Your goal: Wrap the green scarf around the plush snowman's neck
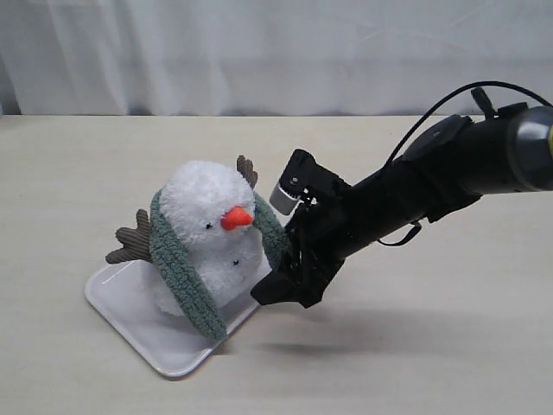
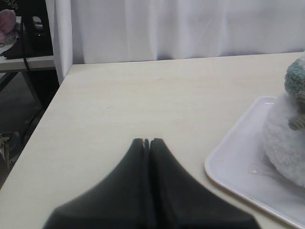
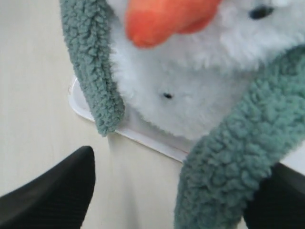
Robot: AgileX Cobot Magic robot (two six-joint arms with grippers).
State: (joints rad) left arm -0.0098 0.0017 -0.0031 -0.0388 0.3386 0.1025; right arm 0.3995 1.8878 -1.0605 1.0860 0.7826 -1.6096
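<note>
While the right pincer [image 1: 289, 284] sits just beside the snowman [image 1: 207, 251], on the side its carrot nose [image 1: 235, 218] points toward, you can see in the right wrist view that its two fingers stand spread wide and pinch nothing; one end of the scarf [image 1: 177, 268] hangs close by one finger, yet no grip is on it; the left pincer [image 2: 147, 143] is pressed together and empty, well apart from the snowman over bare counter [image 2: 143, 95]; the snowman sits upright on a white tray [image 1: 160, 346]; the scarf runs round behind the snowman, high by the sides of the head, and both ends drop down the front, one on each side of the nose; the ends are neither crossed nor overlapped beneath the nose; whether the band behind lies on the neck or on the back of the head you cannot tell; I'd judge the task well along but unfinished: the scarf is hung on the snowman, a drape more than a wrap; what's left, as I read it, is to bring one end across the front beneath the nose, and perhaps to settle the band down into the neck.
</note>
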